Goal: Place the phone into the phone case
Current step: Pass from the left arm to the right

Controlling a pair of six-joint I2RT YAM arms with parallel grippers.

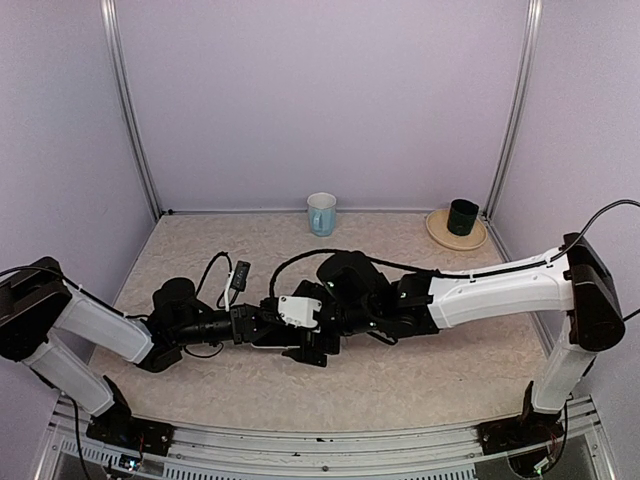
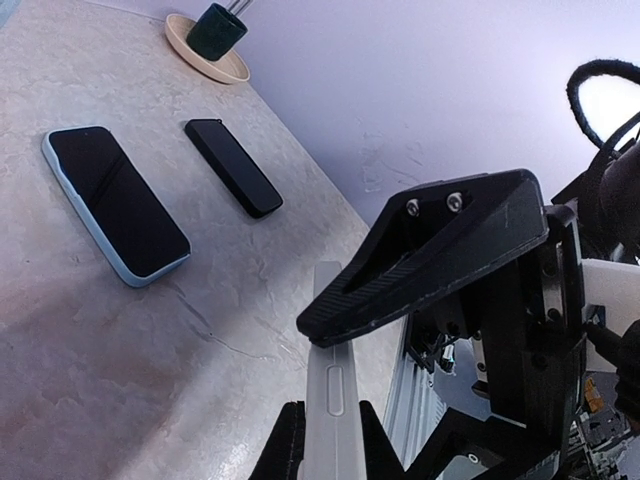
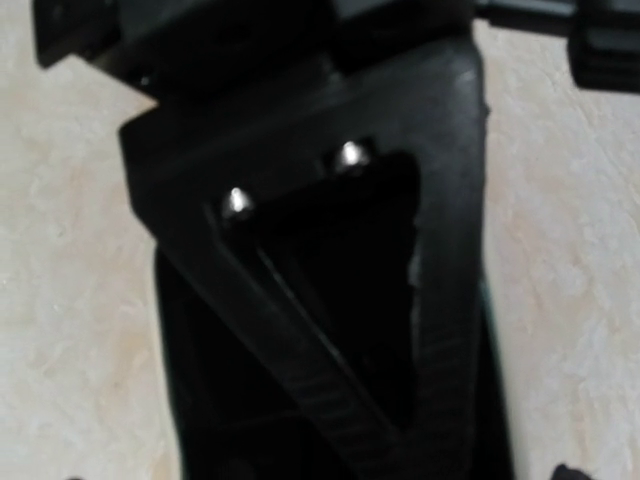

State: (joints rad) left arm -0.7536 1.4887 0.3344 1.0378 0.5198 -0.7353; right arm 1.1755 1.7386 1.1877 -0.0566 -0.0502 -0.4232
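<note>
1. One beige table (image 1: 430, 370) is carrying everything.
2. The left arm (image 1: 100, 330) and the right arm (image 1: 500, 285) are reaching inward and meeting at mid-table.
3. The right gripper (image 1: 315, 345) is standing wide, with nothing visibly clamped. One of its fingers (image 2: 430, 250) is lying across the far end of a pale grey slab (image 2: 330, 320).
4. The left gripper (image 2: 328, 445) is pinching that slab edge-on, its jaws narrow. I cannot tell whether the slab is a phone or a case.
5. A blue-rimmed phone (image 2: 115, 205) is lying flat, screen up, on the table beyond the grippers.
6. A black slab (image 2: 233, 167) is lying near the phone, not touching it.
7. A dark cup (image 2: 215, 30) is sitting on a tan plate (image 2: 235, 72) farther back.
</note>
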